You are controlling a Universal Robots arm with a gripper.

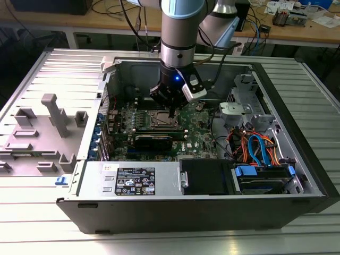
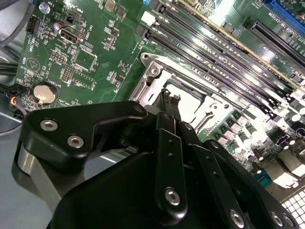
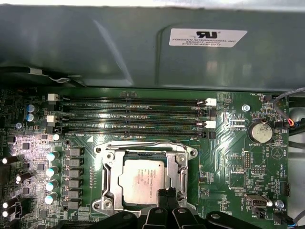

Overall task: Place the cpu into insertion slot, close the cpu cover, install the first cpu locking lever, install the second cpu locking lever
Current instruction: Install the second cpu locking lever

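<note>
The computer case (image 1: 297, 159) lay open. The chip (image 3: 141, 180) sat in its socket (image 3: 110, 187) under the closed metal frame (image 3: 183, 164). The gripper (image 3: 167, 195), fingers pressed together, hovered at the socket's edge; a slip could scrape the board (image 3: 233, 167).

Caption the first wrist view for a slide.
Black claw over silver-grey square cpu seated in its socket, metal cover frame down.
</note>
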